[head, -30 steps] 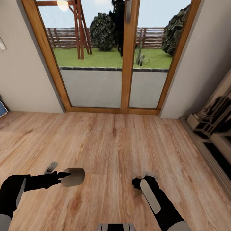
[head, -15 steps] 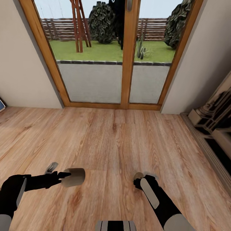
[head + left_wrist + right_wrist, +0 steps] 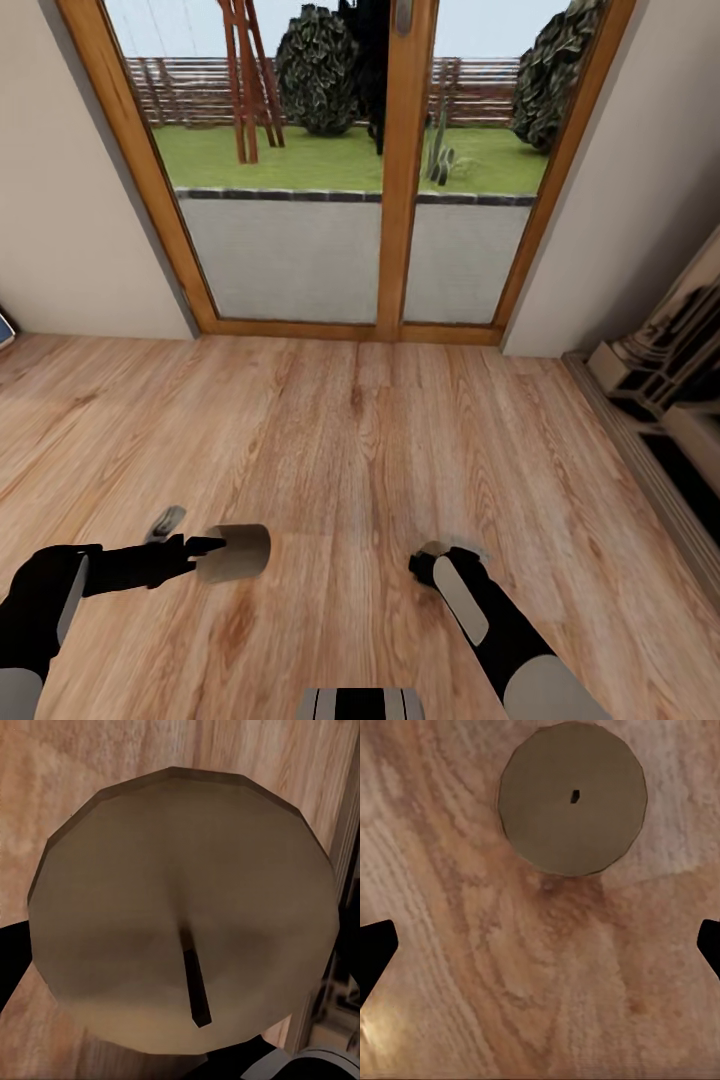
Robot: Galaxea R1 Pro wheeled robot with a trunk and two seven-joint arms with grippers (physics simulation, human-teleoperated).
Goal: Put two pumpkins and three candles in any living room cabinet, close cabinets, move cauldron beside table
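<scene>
While the left claw [image 3: 205, 546] is pinching one candle [image 3: 235, 552] sideways above the floor [image 3: 360, 430], the right claw [image 3: 432, 566] is hanging spread wide over another candle [image 3: 573, 797] standing there. It is looking light, stiff and waxy-slick, so I'd be gripping its round sides.

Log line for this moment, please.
left gripper: shut on candle | right gripper: open above second candle on floor | facing glass door

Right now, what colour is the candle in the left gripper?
Beige-grey candle with a dark wick, clearest in the left wrist view.
</scene>
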